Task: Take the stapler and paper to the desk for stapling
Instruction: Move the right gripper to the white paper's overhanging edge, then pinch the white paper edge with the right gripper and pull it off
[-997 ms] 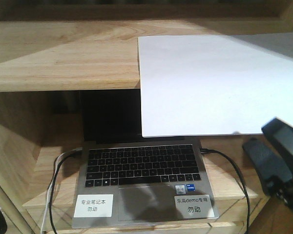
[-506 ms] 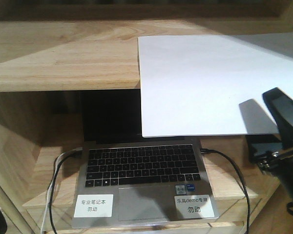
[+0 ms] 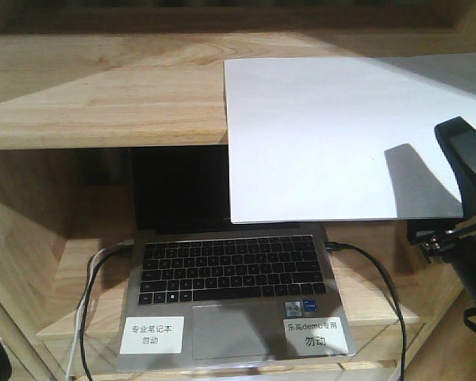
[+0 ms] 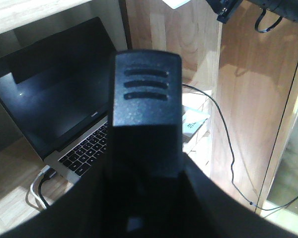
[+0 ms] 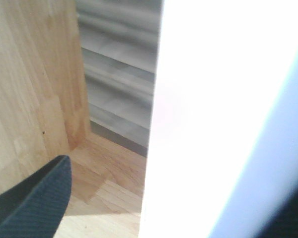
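Observation:
The white paper (image 3: 333, 135) lies on the light wooden desk (image 3: 103, 95), and its front part hangs over the desk's front edge. My right gripper (image 3: 470, 198) is open at the sheet's front right corner, with one finger above the sheet casting a shadow on it. In the right wrist view the paper (image 5: 213, 99) fills the right side between the open gripper's (image 5: 174, 198) fingers, over the desk (image 5: 104, 198). The black stapler (image 4: 146, 89), with three grooves at its end, sticks out of my left gripper (image 4: 146, 163), which is shut on it, in front of the laptop's shelf.
An open laptop (image 3: 230, 270) sits on a lower shelf under the desk top, with white labels (image 3: 151, 333) on its palm rest. Black and white cables (image 3: 381, 286) run from both its sides. A wooden side panel (image 4: 248, 99) stands right of the laptop.
My right gripper has risen from beside the laptop shelf to the paper's front right corner, and its shadow now falls on the sheet. The paper has not moved.

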Tool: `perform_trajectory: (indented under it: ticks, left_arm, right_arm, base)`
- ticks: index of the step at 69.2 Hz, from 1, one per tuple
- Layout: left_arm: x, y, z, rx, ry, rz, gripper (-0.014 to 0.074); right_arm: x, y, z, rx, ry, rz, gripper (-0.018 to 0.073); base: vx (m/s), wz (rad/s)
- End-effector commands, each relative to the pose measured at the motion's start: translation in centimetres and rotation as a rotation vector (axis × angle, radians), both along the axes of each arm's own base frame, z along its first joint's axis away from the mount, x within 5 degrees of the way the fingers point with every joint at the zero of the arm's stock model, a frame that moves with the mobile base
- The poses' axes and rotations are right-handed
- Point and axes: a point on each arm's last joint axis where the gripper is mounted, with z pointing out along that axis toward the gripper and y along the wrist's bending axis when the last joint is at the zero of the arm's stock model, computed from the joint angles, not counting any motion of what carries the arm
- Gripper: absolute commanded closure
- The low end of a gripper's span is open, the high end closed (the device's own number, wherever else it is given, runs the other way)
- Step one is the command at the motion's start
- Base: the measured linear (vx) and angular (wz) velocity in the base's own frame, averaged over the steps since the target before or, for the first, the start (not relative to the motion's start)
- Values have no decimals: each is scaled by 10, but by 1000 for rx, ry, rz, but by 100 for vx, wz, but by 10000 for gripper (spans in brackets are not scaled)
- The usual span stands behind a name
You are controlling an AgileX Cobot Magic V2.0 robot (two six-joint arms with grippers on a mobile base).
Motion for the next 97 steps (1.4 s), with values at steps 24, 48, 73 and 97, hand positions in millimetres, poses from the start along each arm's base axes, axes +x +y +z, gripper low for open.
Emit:
perform_trajectory:
  ticks: [24, 48, 73, 97]
  left_arm:
    - [2, -2, 17, -105, -80, 2, 604]
    - [2, -2, 17, -105, -80, 2, 603]
    - [2, -2, 17, -105, -80, 2, 603]
    - [2, -2, 17, -105, -80, 2, 603]
  right_arm:
    - [-3, -3, 21, 70, -171, -23, 136]
    - [-5, 1, 22, 39, -189, 11, 569]
    - [-7, 0, 25, 55, -220, 9, 564]
    - [-24, -4, 55, -42, -329, -19, 564]
  base:
    - [0, 0]
    - [0, 0]
    - [0, 0]
    - [0, 0]
